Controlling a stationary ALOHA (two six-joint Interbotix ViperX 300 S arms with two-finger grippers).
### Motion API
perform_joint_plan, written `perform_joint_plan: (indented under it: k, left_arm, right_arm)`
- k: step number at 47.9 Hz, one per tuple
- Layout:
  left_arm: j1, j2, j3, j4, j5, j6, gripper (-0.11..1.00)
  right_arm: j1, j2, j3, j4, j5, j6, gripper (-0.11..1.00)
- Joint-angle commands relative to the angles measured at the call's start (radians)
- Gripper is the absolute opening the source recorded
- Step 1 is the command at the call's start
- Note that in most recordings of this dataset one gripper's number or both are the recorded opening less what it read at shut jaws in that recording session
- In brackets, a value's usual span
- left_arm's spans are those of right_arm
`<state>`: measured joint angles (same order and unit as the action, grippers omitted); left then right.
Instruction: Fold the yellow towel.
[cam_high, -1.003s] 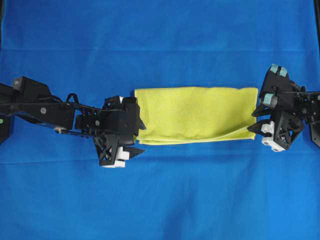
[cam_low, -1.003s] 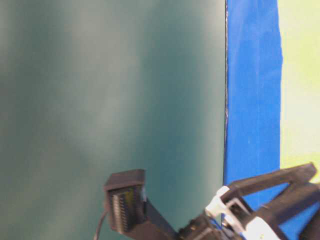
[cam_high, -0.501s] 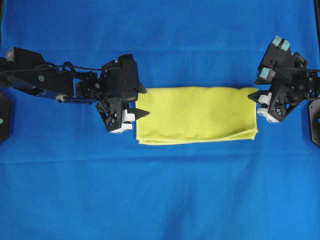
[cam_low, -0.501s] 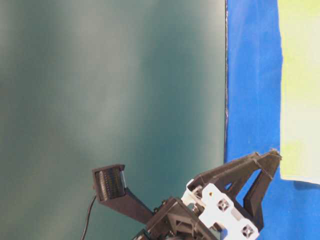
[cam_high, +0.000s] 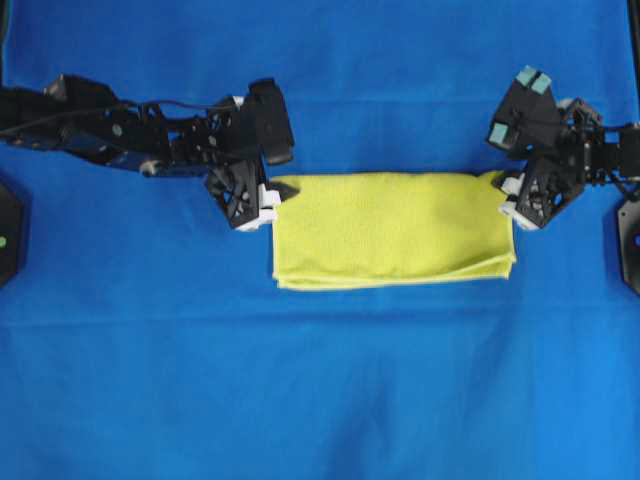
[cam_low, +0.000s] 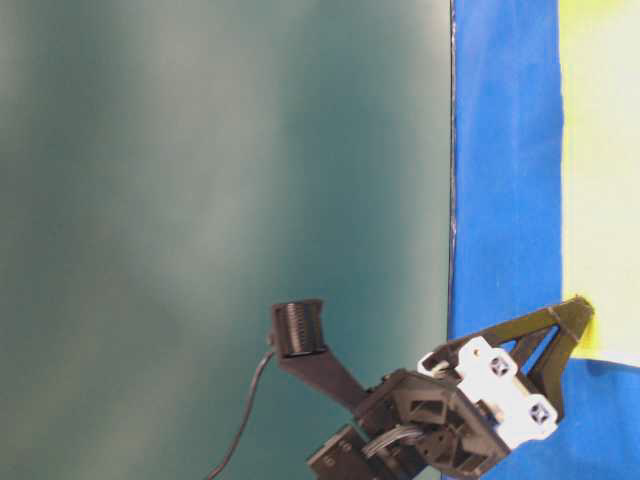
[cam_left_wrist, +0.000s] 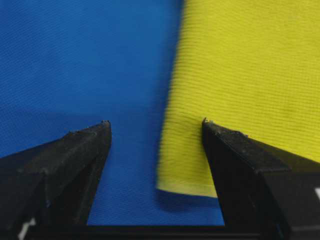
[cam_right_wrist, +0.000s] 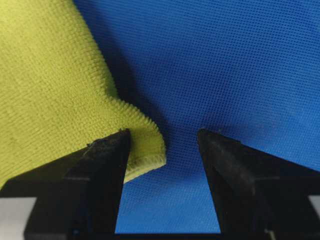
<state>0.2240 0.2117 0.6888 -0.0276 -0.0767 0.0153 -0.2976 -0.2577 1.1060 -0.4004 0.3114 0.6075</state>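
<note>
— Claws first: our left claw (cam_high: 272, 196) stands with its jaws spread and nothing between them but air, hovering at the far left corner of the yellow towel (cam_high: 392, 230). Our right claw (cam_high: 508, 195) is spread just as wide at the far right corner, also holding nothing.

— Where do we read the towel itself?

— Folded once into a long band, lying flat on the blue cloth (cam_high: 320, 380) that covers the tabletop, about midway between the two arms. In the left wrist view one finger sits over the yellow towel (cam_left_wrist: 240, 65) and the other over bare blue, so the side edge runs up between them. In the right wrist view the towel's corner (cam_right_wrist: 145, 145) curls up just beside one finger, with the other over blue.

— How do we expect it to handle?

— Soft, light and limp, we judge: a napped microfibre that drapes and sags and keeps no shape of its own. It should not slip much between the pads, but two layers can part, so we would pinch each far corner through both layers, close to the hem.

— And the risk?

— Catching only the upper layer, or the blue cloth along with it.
</note>
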Motion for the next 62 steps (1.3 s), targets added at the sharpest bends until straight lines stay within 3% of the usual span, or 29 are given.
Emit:
perform_joint_plan:
  k: [1,20,25,27,35,39,52,62]
  left_arm:
    - [0.015,0.008,-0.015,-0.002,-0.015,0.002,0.7]
    - [0.021,0.02,-0.014,-0.002,-0.005,0.002,0.69]
    - [0.018,0.02,-0.021,-0.002,0.026,-0.012,0.63]
    - [0.014,0.02,-0.023,0.0,0.046,-0.002,0.58]
    - [0.003,0.018,-0.041,-0.002,0.109,0.003,0.18]
    - [0.003,0.017,-0.046,-0.002,0.118,0.003,0.03]
    - [0.002,-0.028,-0.058,0.0,0.15,0.002,0.02]
    - [0.003,-0.135,-0.104,-0.002,0.281,0.0,0.02]
  right_arm:
    - [-0.006,0.014,-0.017,-0.005,-0.018,-0.002,0.59]
    - [-0.006,0.032,-0.014,-0.005,-0.038,0.0,0.58]
    - [-0.006,0.031,-0.012,-0.005,-0.038,-0.002,0.54]
    - [-0.006,0.029,-0.012,-0.005,-0.038,-0.002,0.49]
    - [-0.006,0.021,-0.008,-0.005,-0.052,-0.005,0.04]
    - [-0.006,0.021,-0.008,-0.005,-0.06,-0.005,0.02]
    - [-0.006,0.0,-0.014,-0.005,-0.044,0.0,0.02]
    - [-0.005,-0.156,-0.051,-0.002,0.083,-0.002,0.02]
